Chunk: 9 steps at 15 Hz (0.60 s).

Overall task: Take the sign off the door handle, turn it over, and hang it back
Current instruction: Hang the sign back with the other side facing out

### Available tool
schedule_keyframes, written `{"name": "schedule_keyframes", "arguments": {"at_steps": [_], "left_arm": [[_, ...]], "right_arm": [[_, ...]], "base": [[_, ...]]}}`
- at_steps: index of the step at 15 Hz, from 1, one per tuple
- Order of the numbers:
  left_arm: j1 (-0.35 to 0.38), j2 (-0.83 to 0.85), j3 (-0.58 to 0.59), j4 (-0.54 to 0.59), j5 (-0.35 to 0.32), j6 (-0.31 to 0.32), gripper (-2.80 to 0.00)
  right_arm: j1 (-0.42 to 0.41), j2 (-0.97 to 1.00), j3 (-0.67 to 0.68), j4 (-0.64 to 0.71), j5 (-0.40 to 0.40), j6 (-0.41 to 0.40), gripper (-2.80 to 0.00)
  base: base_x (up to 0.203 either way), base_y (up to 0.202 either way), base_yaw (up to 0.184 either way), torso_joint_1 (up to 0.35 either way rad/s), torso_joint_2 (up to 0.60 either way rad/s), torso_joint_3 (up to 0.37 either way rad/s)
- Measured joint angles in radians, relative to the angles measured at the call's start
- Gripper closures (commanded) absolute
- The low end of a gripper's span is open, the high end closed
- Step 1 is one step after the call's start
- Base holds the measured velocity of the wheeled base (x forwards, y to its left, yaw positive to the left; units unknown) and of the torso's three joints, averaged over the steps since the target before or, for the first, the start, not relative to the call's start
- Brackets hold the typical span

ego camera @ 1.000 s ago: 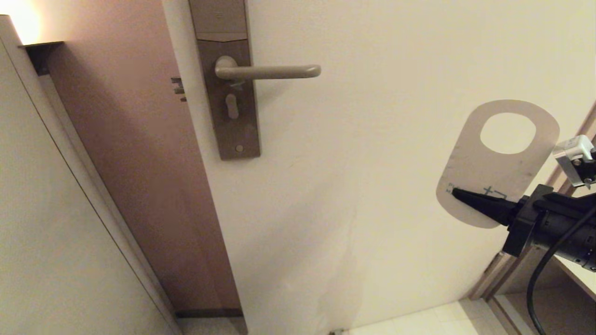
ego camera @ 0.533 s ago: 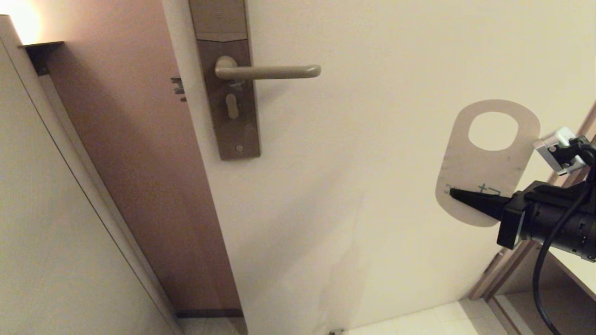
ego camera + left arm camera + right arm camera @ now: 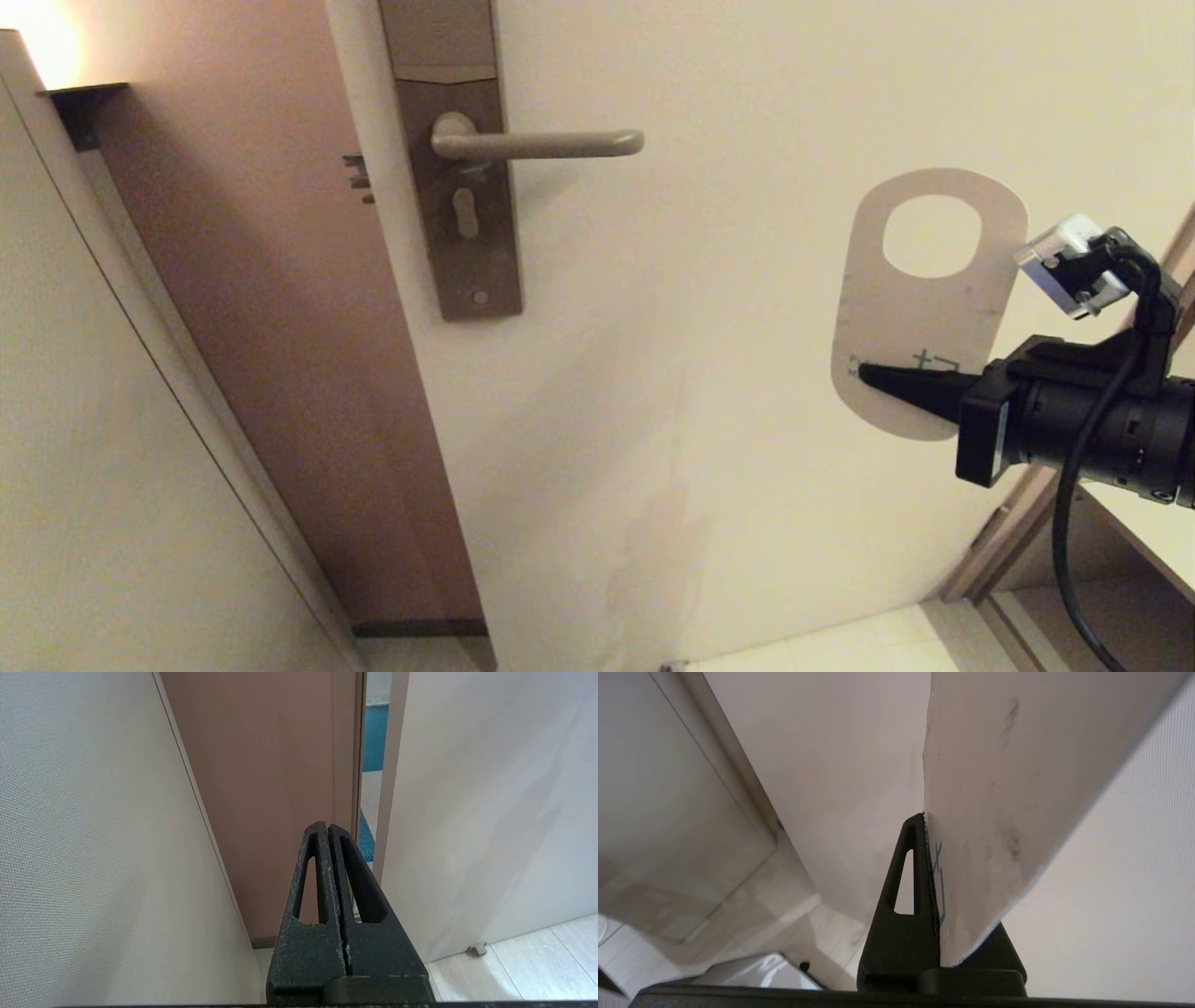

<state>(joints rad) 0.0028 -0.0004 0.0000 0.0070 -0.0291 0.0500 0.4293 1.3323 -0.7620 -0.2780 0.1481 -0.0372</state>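
- We face a pale cream door (image 3: 747,373); its beige-bronze lever handle (image 3: 537,144) is bare.
- Our right gripper (image 3: 864,373) pinches the white card sign (image 3: 920,308) near its bottom edge, well right of the handle; its blue lettering is unreadable.
- Our left gripper (image 3: 327,828) is parked, closed, empty.

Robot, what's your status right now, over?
Right gripper shut on sign, white side showing. Left gripper shut, parked. Door handle bare, nothing between.
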Motion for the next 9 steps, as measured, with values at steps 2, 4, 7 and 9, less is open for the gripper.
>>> {"name": "schedule_keyframes", "arguments": {"at_steps": [2,4,7,9], "left_arm": [[0.0,0.0,0.0,0.0,0.0,0.0,0.0],[0.0,0.0,0.0,0.0,0.001,0.0,0.0],[0.0,0.0,0.0,0.0,0.0,0.0,0.0],[0.0,0.0,0.0,0.0,0.0,0.0,0.0]], "right_arm": [[0.03,0.013,-0.037,0.021,-0.038,0.002,0.0],[0.065,0.025,-0.059,0.032,-0.091,0.002,0.0],[0.13,0.042,-0.082,0.033,-0.21,0.006,0.0],[0.17,0.057,-0.114,0.033,-0.291,0.008,0.0]], "base": [[0.0,0.0,0.0,0.0,0.0,0.0],[0.0,0.0,0.0,0.0,0.0,0.0],[0.0,0.0,0.0,0.0,0.0,0.0],[0.0,0.0,0.0,0.0,0.0,0.0]]}}
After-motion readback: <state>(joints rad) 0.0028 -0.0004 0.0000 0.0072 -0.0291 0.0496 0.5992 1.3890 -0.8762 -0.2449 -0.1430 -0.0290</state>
